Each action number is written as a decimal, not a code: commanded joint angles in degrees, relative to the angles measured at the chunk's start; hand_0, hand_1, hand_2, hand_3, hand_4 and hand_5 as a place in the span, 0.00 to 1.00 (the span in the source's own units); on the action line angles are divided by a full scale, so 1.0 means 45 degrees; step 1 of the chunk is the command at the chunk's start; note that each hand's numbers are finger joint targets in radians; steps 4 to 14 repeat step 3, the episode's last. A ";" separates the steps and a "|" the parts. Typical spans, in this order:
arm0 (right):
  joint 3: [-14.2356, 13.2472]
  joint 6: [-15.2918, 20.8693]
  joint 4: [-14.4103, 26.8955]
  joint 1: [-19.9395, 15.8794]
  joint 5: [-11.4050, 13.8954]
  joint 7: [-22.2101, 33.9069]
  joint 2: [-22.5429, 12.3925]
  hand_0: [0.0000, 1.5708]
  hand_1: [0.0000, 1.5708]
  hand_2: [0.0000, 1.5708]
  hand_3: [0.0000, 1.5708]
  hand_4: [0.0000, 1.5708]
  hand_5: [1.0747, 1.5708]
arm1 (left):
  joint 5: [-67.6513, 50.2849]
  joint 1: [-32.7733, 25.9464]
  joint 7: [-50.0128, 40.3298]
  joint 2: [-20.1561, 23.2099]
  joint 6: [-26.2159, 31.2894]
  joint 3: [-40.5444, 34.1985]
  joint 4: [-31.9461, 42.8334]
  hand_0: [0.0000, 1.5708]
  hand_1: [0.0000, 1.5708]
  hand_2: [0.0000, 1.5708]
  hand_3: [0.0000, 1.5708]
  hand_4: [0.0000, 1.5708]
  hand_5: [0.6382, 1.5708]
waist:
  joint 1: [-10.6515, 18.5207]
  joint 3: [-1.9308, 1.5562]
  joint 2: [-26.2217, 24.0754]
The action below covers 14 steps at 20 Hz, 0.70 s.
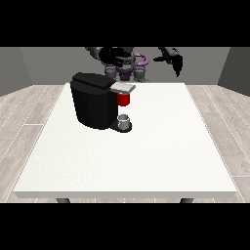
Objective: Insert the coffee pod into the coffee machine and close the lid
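The black coffee machine (94, 100) stands on the white table (146, 146), left of the middle and towards the far edge. Its silver lid (123, 88) lies nearly flat over a red part (124, 99) that may be the coffee pod or its holder; I cannot tell which. A small grey cup (124, 120) sits on the machine's base under that red part. The hand at the view's left (114, 55) hovers above and behind the machine, apart from the lid. The hand at the view's right (173, 59) is raised beyond the table's far edge, fingers relaxed and holding nothing.
The robot's torso (128, 68) stands behind the table's far edge. The table stretches wide to the right of the machine and towards the camera. A wooden floor (24, 112) surrounds the table.
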<state>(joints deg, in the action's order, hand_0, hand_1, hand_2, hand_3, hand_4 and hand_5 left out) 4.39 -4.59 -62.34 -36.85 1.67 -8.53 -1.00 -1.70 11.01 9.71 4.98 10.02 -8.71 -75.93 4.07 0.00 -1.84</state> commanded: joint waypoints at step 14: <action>0.1375 0.0939 -0.1178 0.3062 -0.1354 -0.0408 0.0216 0.00 0.00 0.00 0.00 0.10 1.00 | 0.0050 -0.0641 0.0671 0.0235 0.0028 -0.0263 0.0575 0.00 0.00 0.00 0.00 0.12 1.00 | -0.0947 0.0000 -0.0899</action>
